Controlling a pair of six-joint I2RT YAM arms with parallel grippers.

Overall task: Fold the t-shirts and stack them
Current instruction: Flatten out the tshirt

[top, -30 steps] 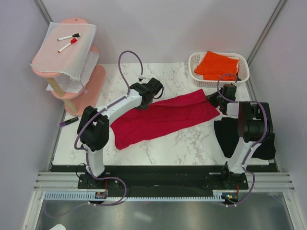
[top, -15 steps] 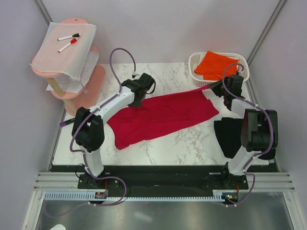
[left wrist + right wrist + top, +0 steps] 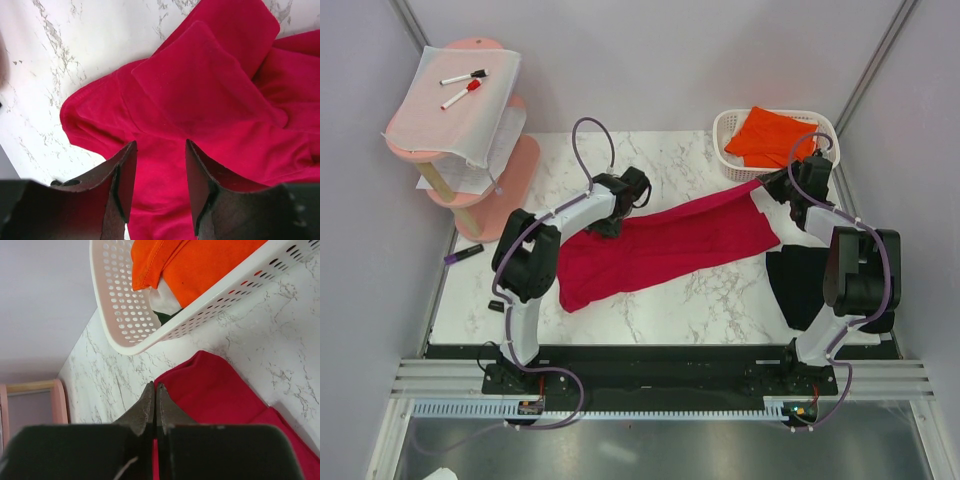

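The crimson red t-shirt (image 3: 670,245) lies stretched slantwise across the marble table, rumpled at its left end (image 3: 200,85). My left gripper (image 3: 607,220) (image 3: 160,150) hovers open just over that rumpled end, with nothing between its fingers (image 3: 127,170). My right gripper (image 3: 767,190) (image 3: 155,387) is shut on the red shirt's far right corner (image 3: 210,385), which is lifted a little near the basket. The orange t-shirt (image 3: 775,135) (image 3: 200,265) lies in the white basket. The black t-shirt (image 3: 805,285) lies at the table's right side, partly under my right arm.
The white perforated basket (image 3: 725,150) (image 3: 125,315) stands at the back right corner. A pink two-tier stand (image 3: 510,195) at the back left carries a white sheet (image 3: 460,110) with marker pens. A dark marker (image 3: 465,255) lies at the table's left edge.
My left gripper has opened and let go of the red shirt's left end, which now lies on the table. My right gripper lifted its corner, then held still.
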